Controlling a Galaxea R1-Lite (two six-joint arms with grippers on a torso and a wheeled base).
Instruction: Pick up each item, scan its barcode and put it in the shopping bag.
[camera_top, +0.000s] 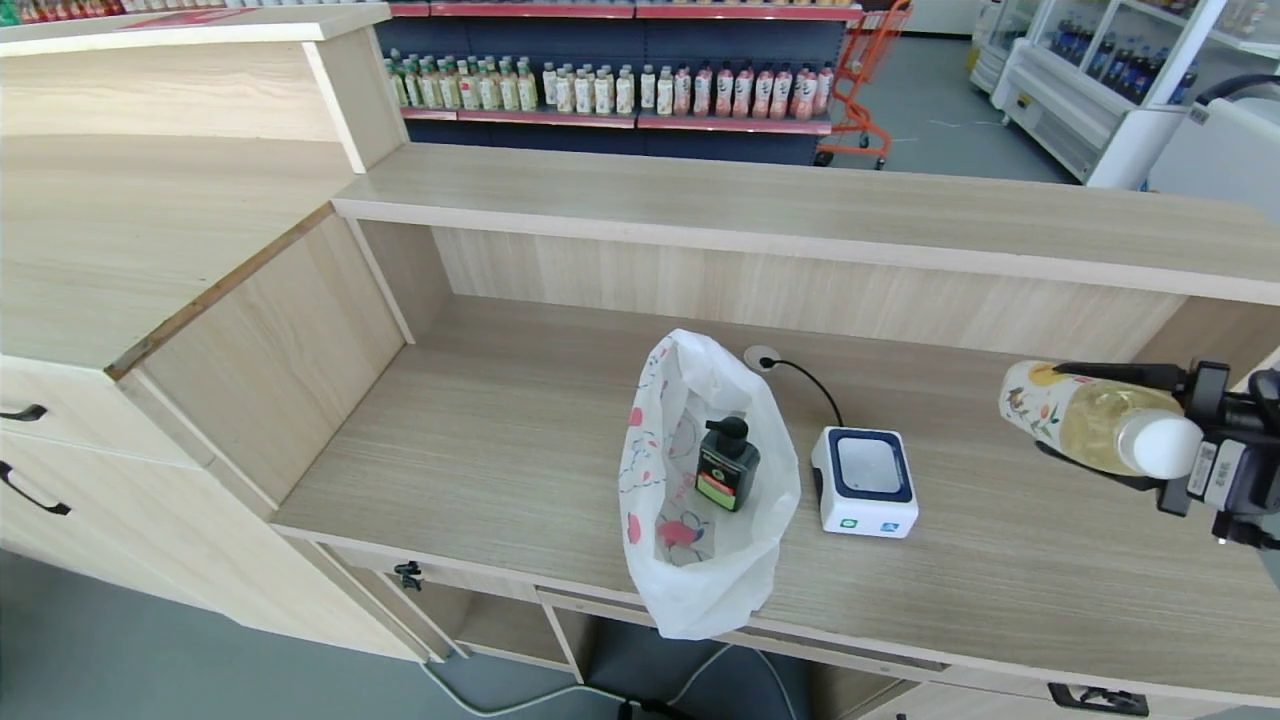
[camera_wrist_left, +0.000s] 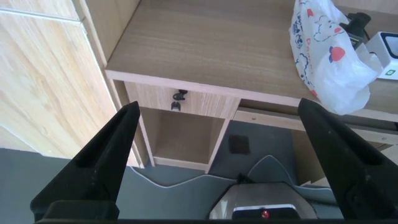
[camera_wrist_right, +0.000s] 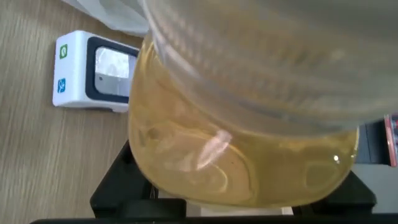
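At the right end of the worktop (camera_top: 500, 450), the right end effector (camera_top: 1075, 410) pinches a bottle (camera_top: 1120, 425) of yellow drink above the surface, its long axis near level and its white cap toward the robot. The scanner (camera_top: 865, 480) sits lower, to the bottle's left, window facing up. The shopping bag (camera_top: 700, 590) stands just beside it, farther left, with a dark pump bottle (camera_top: 727, 465) inside. The left end effector (camera_wrist_left: 217, 107) hangs spread and empty off the worktop's front edge, so the right arm is nearer.
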